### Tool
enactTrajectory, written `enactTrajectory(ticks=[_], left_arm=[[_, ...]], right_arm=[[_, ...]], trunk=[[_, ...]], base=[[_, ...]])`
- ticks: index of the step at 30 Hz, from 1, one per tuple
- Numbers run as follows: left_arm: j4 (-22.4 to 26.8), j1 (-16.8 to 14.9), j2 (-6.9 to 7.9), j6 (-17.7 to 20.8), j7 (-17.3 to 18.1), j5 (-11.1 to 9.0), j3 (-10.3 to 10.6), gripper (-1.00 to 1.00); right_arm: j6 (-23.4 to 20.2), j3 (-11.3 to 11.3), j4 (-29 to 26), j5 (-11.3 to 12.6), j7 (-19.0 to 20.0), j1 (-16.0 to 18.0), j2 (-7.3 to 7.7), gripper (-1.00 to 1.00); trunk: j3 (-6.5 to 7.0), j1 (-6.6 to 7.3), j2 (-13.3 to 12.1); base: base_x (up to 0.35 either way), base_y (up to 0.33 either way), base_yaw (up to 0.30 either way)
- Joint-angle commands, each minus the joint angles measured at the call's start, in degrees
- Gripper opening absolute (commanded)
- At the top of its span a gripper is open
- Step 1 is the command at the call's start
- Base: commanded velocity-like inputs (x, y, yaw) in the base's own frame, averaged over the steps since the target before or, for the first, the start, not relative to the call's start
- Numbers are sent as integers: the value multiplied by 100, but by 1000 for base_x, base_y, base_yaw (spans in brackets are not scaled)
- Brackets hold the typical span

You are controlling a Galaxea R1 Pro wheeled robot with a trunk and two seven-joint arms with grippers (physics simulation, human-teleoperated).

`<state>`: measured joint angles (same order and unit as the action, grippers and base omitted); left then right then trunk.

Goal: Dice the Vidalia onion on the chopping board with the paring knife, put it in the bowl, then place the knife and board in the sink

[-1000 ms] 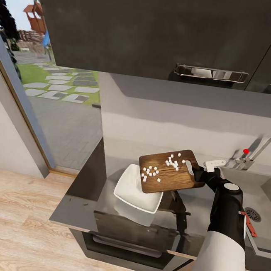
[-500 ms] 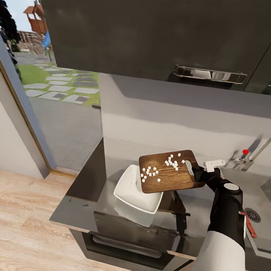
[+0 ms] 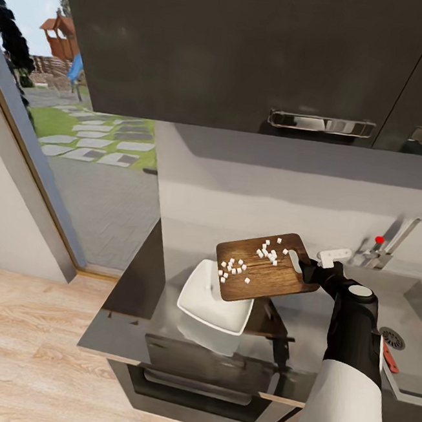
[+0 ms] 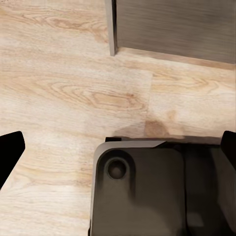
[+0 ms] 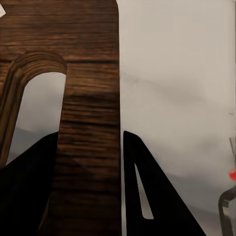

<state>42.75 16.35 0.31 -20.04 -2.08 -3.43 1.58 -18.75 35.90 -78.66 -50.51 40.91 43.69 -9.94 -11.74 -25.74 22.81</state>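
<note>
A: Where's the chopping board (image 3: 264, 266) at? It's seen mid-frame, held tilted above the white bowl (image 3: 215, 297) on the counter (image 3: 132, 281), with onion dice (image 3: 251, 259) scattered on it.

B: Yep, it's clamped at its slotted end by the right fingers (image 3: 309, 269). The sink (image 3: 415, 304) is at the right edge. The left fingers (image 4: 11, 152) are spread apart over the wooden floor (image 4: 73, 88).

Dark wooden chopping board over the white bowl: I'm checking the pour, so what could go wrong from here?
The dark wooden chopping board covers only part of the white squarish bowl, so white onion dice may spill onto the glossy grey countertop. The right gripper pinches only its slotted end; it may twist.
</note>
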Motion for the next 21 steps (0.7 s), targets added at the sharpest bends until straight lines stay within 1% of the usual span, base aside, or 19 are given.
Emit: enactTrajectory(ticks=[1,15,21], left_arm=[[7,2,2,-8,-21,-35,17,100],[13,3,1,-8,-21,-33,17,100],[14,3,1,-8,-26,-35,17,100]], right_arm=[[-14,13,-9,-29,39,8,-6,-100],[-3,8,-9,-34,39,8,-6,-100],[210,6,-9,-35,39,2,-6,-100]], trunk=[[-1,-4,11],[127,-4,11],[182,-4,11]], base=[[0,0,0],[0,0,0],[0,0,0]])
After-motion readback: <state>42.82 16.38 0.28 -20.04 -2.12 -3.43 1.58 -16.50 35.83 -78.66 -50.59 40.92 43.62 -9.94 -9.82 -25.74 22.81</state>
